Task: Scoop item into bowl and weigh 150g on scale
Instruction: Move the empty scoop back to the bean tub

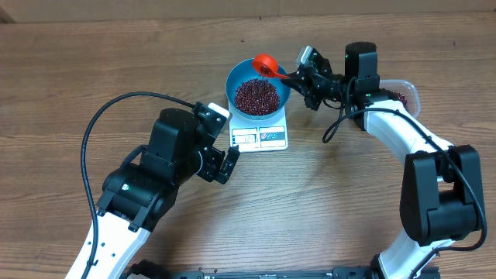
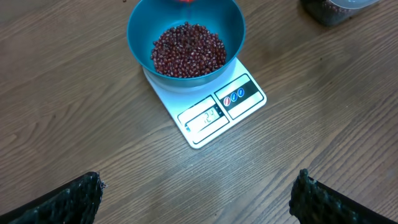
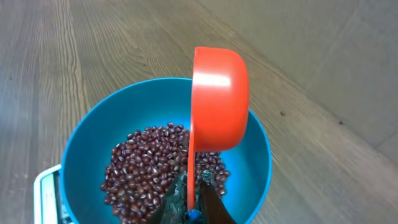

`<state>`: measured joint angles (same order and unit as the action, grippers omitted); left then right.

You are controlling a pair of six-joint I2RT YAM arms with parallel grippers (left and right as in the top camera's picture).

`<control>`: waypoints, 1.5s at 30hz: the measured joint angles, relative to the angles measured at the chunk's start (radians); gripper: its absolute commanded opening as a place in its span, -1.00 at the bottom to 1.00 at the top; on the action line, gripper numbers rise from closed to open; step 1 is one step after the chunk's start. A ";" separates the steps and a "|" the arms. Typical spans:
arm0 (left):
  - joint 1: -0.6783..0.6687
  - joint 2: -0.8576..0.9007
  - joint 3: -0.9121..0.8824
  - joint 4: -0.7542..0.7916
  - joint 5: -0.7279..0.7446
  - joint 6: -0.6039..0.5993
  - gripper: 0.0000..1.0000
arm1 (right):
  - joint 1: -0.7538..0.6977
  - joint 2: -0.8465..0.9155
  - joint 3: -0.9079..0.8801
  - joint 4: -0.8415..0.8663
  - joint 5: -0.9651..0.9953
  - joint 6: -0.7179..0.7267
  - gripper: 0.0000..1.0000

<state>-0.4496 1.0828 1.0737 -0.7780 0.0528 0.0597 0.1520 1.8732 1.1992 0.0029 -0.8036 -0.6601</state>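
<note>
Scale: the small flat white rectangular kitchen scale [image 1: 260, 137] sits mid-table, and I place everything else from it. Its display and button strip face my left arm, and the digits are too blurred to read.
Bowl: the round, deep, bright blue bowl [image 1: 231, 89] stands on the scale's platform. Its rim overhangs the far and side edges, while the display strip is uncovered.
Beans: the small dark red-brown beans [image 1: 256, 95] lie in a loose heap in the bottom of the bowl, well below the rim. Blue wall shows bare all round above them.
Scoop: the bright orange-red plastic measuring scoop [image 3: 217, 99] is turned on its edge above the bowl's far-right rim, over the heap.
Right gripper: my right gripper [image 3: 189, 202] is clamped tight on the scoop's handle. It hangs just beyond the scale's far-right corner.
Left gripper: my left gripper [image 2: 199, 208] has its fingers spread wide and holds nothing. It sits near the scale's display edge with a strip of bare wood between.
Tub: the clear rounded-rectangular plastic tub [image 1: 404, 87], with beans inside, stands well right of the scale, behind my right forearm.
Table: the brown wood-grain table [image 1: 93, 62] lies bare to the left of the scale and beyond it.
</note>
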 measured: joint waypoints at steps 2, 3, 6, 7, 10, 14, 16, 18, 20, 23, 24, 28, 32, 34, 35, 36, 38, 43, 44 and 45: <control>0.000 0.000 0.000 0.000 0.000 0.000 0.99 | 0.000 0.000 0.000 0.000 0.000 -0.035 -0.93; 0.000 0.000 0.000 0.000 0.000 0.000 0.99 | 0.000 0.000 0.000 0.000 0.000 -0.056 -0.93; 0.000 0.000 0.000 0.000 0.000 0.000 0.99 | 0.000 0.000 0.000 0.000 0.000 -0.102 -0.93; 0.000 0.000 0.000 0.000 0.000 0.000 0.99 | 0.000 0.000 0.000 0.000 0.000 -0.113 -0.93; 0.000 0.000 0.000 0.000 0.000 0.000 0.99 | 0.000 0.000 0.000 0.000 0.012 -0.132 -0.93; 0.000 0.000 0.000 0.000 0.000 0.000 0.99 | 0.000 0.000 0.000 -0.007 0.032 -0.145 -0.93; 0.000 0.000 0.000 0.000 0.000 0.000 0.99 | 0.000 0.000 0.000 -0.021 0.037 -0.149 -0.93; 0.000 0.000 0.000 0.000 0.000 0.000 0.99 | 0.000 0.000 0.000 -0.031 0.042 -0.150 -0.93; 0.000 0.000 0.000 0.000 0.000 0.000 0.99 | 0.000 0.000 0.000 -0.034 0.045 -0.152 -0.93; 0.000 0.000 0.000 0.000 0.000 0.000 0.99 | 0.000 0.000 0.000 -0.033 0.051 -0.158 -0.93; 0.000 0.000 0.000 0.000 0.000 0.000 0.99 | 0.000 0.000 0.000 -0.033 0.053 -0.166 -0.93; 0.000 0.000 0.000 0.000 0.000 0.000 0.99 | 0.000 0.000 0.000 -0.033 0.065 -0.189 -0.93; 0.000 0.000 0.000 0.000 0.000 0.000 0.99 | 0.000 0.000 0.000 -0.033 0.073 -0.175 -0.93; 0.000 0.000 0.000 0.000 0.000 0.000 1.00 | 0.000 0.000 0.000 -0.042 0.076 -0.146 -0.93; 0.000 0.000 0.000 0.000 0.000 0.000 0.99 | 0.000 -0.002 0.000 -0.061 0.076 -0.113 -0.93; 0.000 0.000 0.000 0.000 0.000 0.000 0.99 | -0.001 -0.004 0.000 -0.084 0.078 -0.082 -0.93; 0.000 0.000 0.000 0.000 0.000 0.000 0.99 | -0.003 -0.018 0.005 -0.145 0.080 -0.023 -0.93; 0.000 0.000 0.000 0.000 0.000 0.000 0.99 | -0.021 -0.119 0.043 -0.311 0.120 0.084 -0.93; 0.000 0.000 0.000 0.000 0.000 0.000 0.99 | -0.024 -0.159 0.063 -0.367 0.148 0.103 -0.93; 0.000 0.000 0.000 0.001 0.000 0.000 0.99 | -0.027 -0.186 0.077 -0.402 0.169 0.111 -0.93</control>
<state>-0.4496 1.0828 1.0737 -0.7773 0.0528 0.0597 0.1253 1.6871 1.2758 -0.3988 -0.6350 -0.5488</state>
